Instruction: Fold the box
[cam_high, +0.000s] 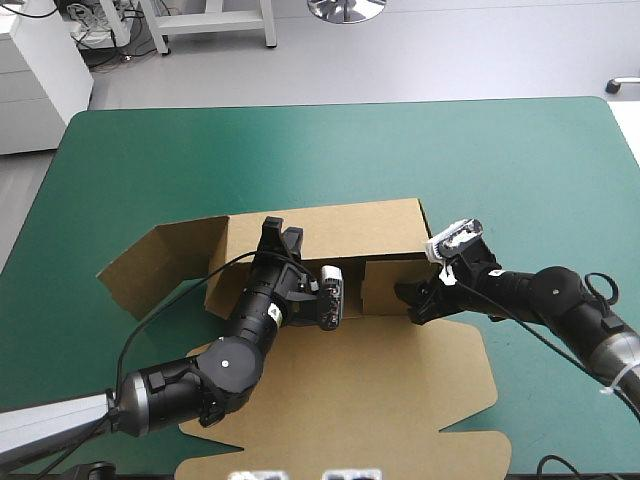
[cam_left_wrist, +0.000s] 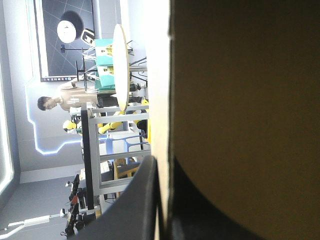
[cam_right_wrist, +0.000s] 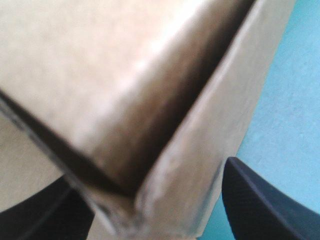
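Brown box (cam_high: 370, 225) runs left to right; the left gripper (cam_high: 282, 235) clamps its raised far wall, while the right gripper (cam_high: 410, 300), nearer, stands spread astride the right-end corner.

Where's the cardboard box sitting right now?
In the high view the brown box lies in the middle of the table, its far wall raised. The left gripper grips that wall left of centre; the right gripper straddles its right corner.

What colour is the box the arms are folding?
Plain brown, with no print. The high view shows the box best.
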